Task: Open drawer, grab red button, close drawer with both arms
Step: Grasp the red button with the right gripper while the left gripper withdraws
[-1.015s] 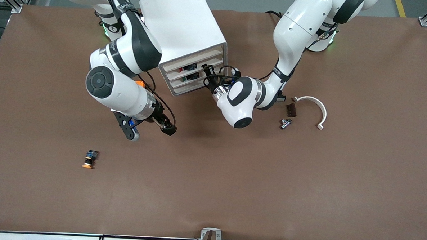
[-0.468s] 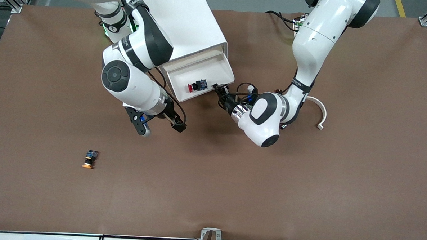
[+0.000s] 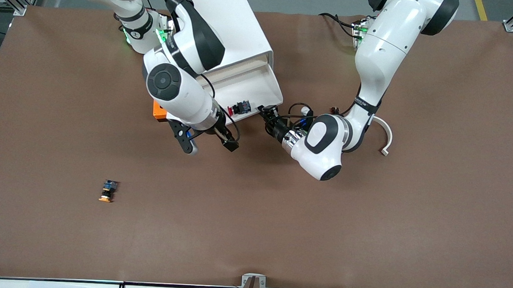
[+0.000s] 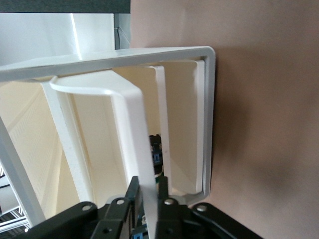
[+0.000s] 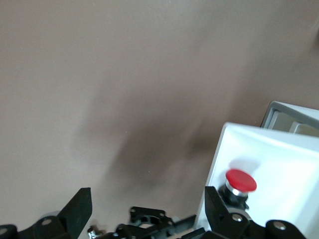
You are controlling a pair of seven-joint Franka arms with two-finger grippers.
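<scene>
Cabinet (image 3: 220, 25): big white box on the brown worktop (image 3: 253, 213), between the two arm bases.

Drawer (image 3: 259, 85): pulled out of the cabinet toward the front camera, tray open to above. In the left wrist view the drawer (image 4: 164, 124) shows its cream slat front with a white handle strip (image 4: 134, 144).

Button (image 3: 239, 107): red cap, black collar, blue rear block, lying on its side in the drawer near the drawer front. The right wrist view shows the button (image 5: 240, 183) inside the white tray.

Left arm: base at the top, forearm angled down, wrist bent back toward the cabinet. Left tool (image 3: 267, 114): at the drawer front; in the left wrist view the left tool (image 4: 147, 196) has its fingers pinched on the handle strip.

Right arm: reaches over the cabinet, elbow over the drawer's corner. Right tool (image 3: 209, 139): over bare worktop just beside the drawer front, fingers spread wide, holding nothing; in the right wrist view the right tool (image 5: 149, 206) has fingertips well apart.

Orange cube (image 3: 159, 110): beside the cabinet, partly hidden by the right arm.

Orange-capped button (image 3: 107, 190): on the worktop toward the right arm's end, well apart from the cabinet.

White curved piece (image 3: 383, 134): on the worktop beside the left arm.
</scene>
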